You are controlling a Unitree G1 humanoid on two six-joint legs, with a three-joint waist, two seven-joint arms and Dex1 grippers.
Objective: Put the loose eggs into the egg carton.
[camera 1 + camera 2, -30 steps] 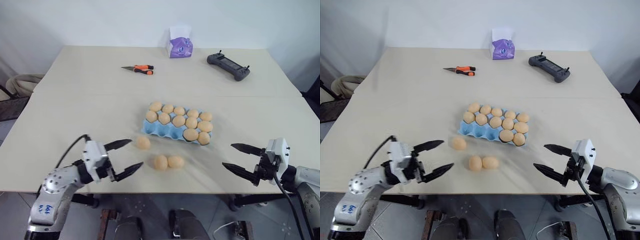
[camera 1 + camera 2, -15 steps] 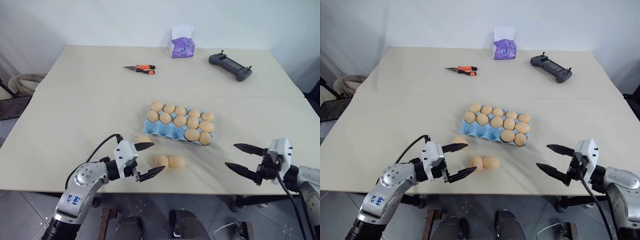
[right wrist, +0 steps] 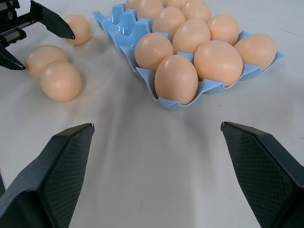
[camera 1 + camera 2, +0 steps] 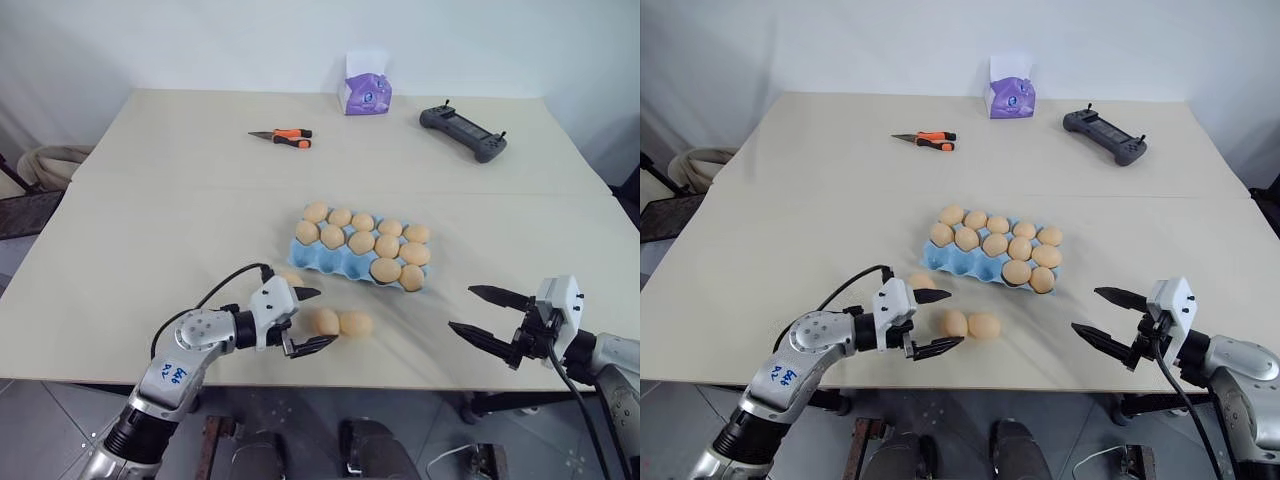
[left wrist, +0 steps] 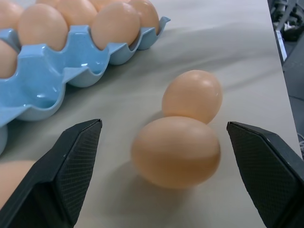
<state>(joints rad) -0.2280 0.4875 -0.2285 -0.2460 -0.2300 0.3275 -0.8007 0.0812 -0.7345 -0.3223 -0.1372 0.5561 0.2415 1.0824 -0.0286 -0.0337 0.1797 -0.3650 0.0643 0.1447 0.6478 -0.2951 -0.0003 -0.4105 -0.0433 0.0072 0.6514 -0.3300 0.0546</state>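
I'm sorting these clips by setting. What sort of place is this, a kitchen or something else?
Probably a lab or test room, not a kitchen: a bare pale table against a plain white wall, with a handheld controller, orange-handled pliers and a purple tissue box beside the egg carton.

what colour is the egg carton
Light blue. The egg carton shows best in the right wrist view, holding tan-orange eggs.
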